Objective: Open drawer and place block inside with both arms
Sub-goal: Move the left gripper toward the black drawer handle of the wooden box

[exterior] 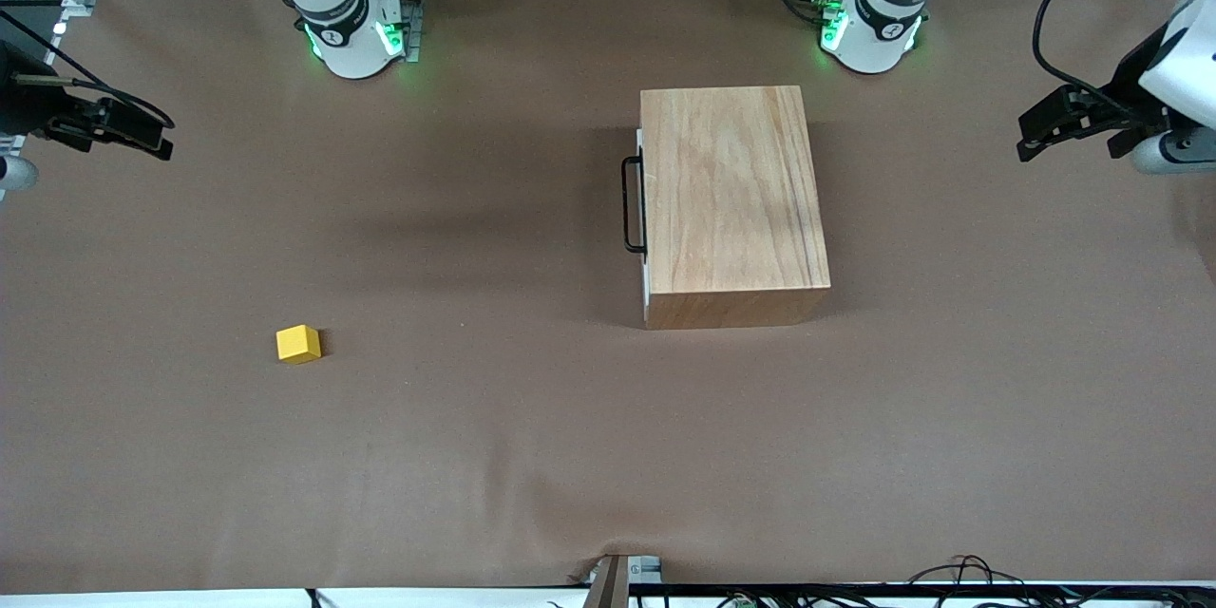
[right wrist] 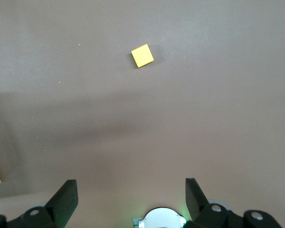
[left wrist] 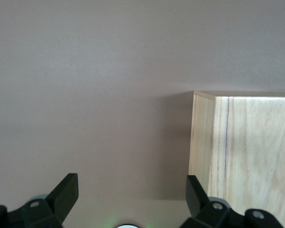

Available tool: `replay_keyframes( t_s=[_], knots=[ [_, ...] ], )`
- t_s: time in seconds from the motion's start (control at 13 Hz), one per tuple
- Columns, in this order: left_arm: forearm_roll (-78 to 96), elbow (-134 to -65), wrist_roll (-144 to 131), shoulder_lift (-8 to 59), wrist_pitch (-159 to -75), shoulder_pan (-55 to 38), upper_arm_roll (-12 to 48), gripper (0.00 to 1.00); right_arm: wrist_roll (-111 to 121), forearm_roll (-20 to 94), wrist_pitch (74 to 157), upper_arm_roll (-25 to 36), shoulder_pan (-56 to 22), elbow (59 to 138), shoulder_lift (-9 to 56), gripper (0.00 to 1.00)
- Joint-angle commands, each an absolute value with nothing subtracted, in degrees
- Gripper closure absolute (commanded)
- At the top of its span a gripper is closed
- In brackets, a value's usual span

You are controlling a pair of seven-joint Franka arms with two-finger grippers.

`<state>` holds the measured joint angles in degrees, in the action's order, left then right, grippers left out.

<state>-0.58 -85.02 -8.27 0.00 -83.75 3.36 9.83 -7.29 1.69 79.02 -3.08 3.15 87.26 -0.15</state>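
Observation:
The light-wood box [exterior: 731, 199] stands mid-table, toward the left arm's end. Its drawer is shut; only the white front panel [exterior: 643, 209] and the black wire handle [exterior: 631, 204] show, facing the right arm's end. The yellow block [exterior: 298, 343] lies on the table toward the right arm's end, nearer the front camera than the box. It also shows in the right wrist view [right wrist: 142, 55]. My left gripper [exterior: 1031, 138] is open and empty in the air at the left arm's end, with the box's side [left wrist: 247, 152] in its view. My right gripper [exterior: 157, 138] is open and empty at the right arm's end.
A brown cover [exterior: 532, 437] spreads over the whole table. The two green-lit arm bases [exterior: 353, 38] [exterior: 869, 33] stand at the table's edge farthest from the front camera. A metal bracket [exterior: 616, 578] and cables [exterior: 959, 575] sit at the edge nearest it.

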Motion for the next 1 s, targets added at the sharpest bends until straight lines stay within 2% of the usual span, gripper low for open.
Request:
replay_keyframes(
  t_s=[0.0,0.69,0.92],
  knots=[
    [-1.58,-84.38,-8.7,-0.61,-82.71,4.22,10.2,0.0,-7.03,2.64,78.49,-2.99,3.16,87.71,-0.97,0.0],
    [-0.79,-82.18,-7.92,1.75,-82.71,3.96,10.55,0.0,-7.03,2.64,78.66,-2.99,3.08,87.89,-0.7,0.0],
    [2.63,-77.27,-8.7,6.14,-79.02,2.73,11.86,0.0,-7.03,2.64,78.57,-2.99,3.08,87.89,-0.7,0.0]
  ],
)
